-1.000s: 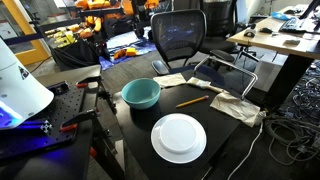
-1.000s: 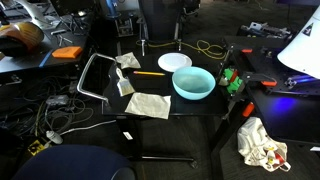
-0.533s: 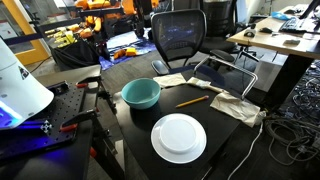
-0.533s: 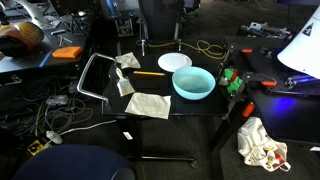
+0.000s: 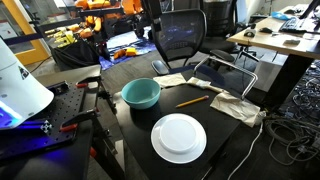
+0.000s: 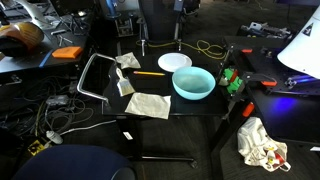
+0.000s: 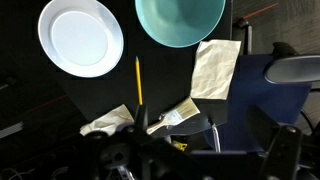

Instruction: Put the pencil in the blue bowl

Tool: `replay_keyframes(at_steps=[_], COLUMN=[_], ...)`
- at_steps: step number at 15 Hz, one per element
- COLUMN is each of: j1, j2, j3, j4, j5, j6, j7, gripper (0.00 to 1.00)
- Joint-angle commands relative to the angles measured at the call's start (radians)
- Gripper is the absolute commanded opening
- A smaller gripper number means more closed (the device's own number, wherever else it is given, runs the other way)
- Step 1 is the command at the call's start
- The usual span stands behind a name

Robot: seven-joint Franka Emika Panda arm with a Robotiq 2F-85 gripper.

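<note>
The orange-yellow pencil [image 5: 193,100] lies flat on the black table between the white plate and a cloth; it also shows in the other exterior view [image 6: 150,73] and the wrist view [image 7: 138,80]. The teal-blue bowl [image 5: 141,94] [image 6: 193,83] [image 7: 180,20] stands upright and empty beside it. My gripper [image 7: 150,155] shows as dark blurred shapes at the bottom of the wrist view, high above the table and apart from the pencil. Its jaws are not clear. It is in view at the top of the first exterior view and out of view in the second.
A white plate [image 5: 178,138] [image 7: 80,38] sits near the bowl. Beige cloths [image 5: 235,106] [image 7: 216,68] and a paint brush [image 7: 170,118] lie at the table's side. A metal frame [image 6: 95,75] and an office chair [image 5: 180,38] stand next to the table.
</note>
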Motion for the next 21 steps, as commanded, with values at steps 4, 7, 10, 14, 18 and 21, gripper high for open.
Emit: replay_keyframes(at_steps=[4, 7, 10, 14, 18, 21], j1=[-0.028, -0.028, -0.024, -0.052, -0.078, -0.116], j2=[0.238, 0.360, 0.470, 0.584, 0.661, 0.709], j3=[-0.022, -0.021, -0.030, -0.006, -0.005, 0.010], j4=[0.068, 0.109, 0.157, 0.223, 0.277, 0.317], j5=[-0.034, -0.054, -0.087, -0.058, -0.061, -0.059], j6=[0.167, 0.251, 0.322, 0.362, 0.371, 0.366], j7=[-0.017, -0.008, 0.002, -0.037, -0.042, -0.075], gripper=[1.00, 1.00, 1.00, 1.00, 1.00, 1.00])
